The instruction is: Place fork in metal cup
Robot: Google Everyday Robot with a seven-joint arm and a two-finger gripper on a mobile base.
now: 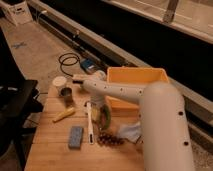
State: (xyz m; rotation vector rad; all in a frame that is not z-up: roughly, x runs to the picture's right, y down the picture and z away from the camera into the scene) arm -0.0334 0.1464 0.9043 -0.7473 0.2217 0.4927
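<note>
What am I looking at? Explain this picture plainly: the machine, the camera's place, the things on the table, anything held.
The big white shape is a robot arm; its gripper is at the far end, over the middle of the wooden table. One camera looks down; its mounting is unknown. On the table are a metal cup, a yellow piece, a blue-grey sponge, a long white utensil, probably the fork, and a dark grape-like cluster; an orange bin stands at the back right. Whether the gripper holds anything cannot be told.
</note>
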